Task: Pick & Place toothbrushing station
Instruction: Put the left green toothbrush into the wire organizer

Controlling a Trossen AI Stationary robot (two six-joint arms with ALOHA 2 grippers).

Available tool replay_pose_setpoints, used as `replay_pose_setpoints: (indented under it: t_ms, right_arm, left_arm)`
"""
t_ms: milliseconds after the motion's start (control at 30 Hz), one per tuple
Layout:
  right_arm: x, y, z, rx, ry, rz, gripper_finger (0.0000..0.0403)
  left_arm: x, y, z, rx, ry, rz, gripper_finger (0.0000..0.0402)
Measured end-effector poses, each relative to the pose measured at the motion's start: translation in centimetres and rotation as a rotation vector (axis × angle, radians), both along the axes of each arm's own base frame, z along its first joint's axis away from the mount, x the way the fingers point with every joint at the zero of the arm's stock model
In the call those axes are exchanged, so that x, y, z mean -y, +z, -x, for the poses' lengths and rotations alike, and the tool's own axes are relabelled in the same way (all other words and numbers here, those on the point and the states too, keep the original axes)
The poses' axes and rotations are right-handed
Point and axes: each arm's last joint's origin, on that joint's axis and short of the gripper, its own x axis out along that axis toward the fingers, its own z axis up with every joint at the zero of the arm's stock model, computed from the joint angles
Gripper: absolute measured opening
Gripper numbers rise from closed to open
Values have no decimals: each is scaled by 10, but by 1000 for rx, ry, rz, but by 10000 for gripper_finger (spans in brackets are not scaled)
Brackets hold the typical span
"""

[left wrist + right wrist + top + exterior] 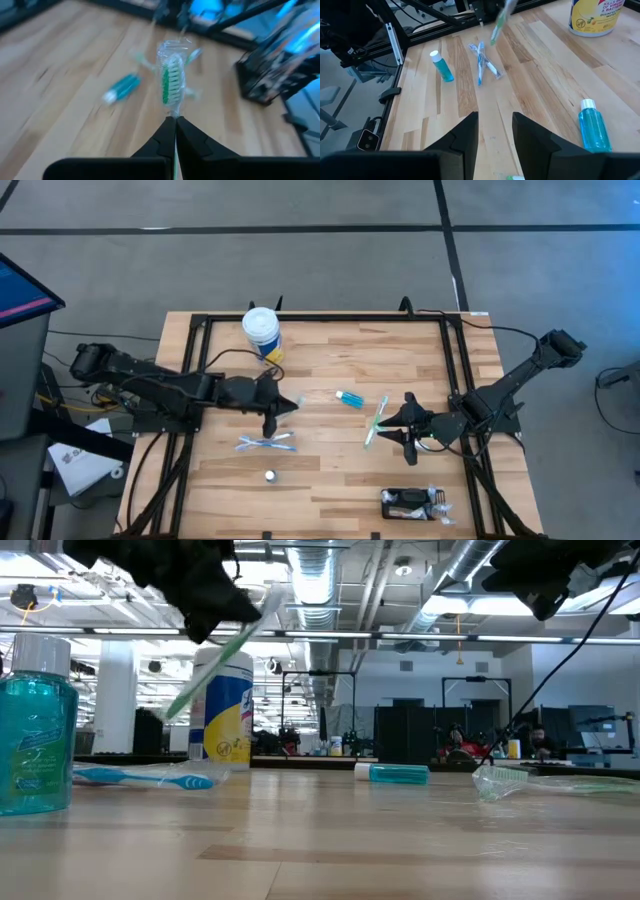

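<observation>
Open boards between toothbrushes [266, 443] (wrapped) and tub [262, 332]

The only clearly legible print stands on the yellow-and-blue cylindrical tub [598, 17]: in the right wrist view its label reads "KILLS", with a line beneath that looks like "OF FUNGUS", then "DISINFECT…" cut off at the picture's edge, beside a round crossed-out emblem. In the low view the same tub [224, 705] shows blue lettering too blurred to read, and the teal mouthwash bottle [36, 740], well apart from the tub, carries embossed script that cannot be made out.
</observation>
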Motion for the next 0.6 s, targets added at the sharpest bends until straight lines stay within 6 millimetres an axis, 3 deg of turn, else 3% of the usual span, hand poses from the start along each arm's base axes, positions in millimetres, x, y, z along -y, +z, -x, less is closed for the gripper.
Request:
replay_pose_setpoints:
  t_ms: [333, 600]
  right_arm:
    - [0, 0, 0, 0, 1, 0, 111]
    - [0, 0, 0, -1, 0, 0, 111]
  left_arm:
    - [24, 19, -6, 228, -110, -69, 0]
    - [47, 9, -25, 346, -188, -113, 0]
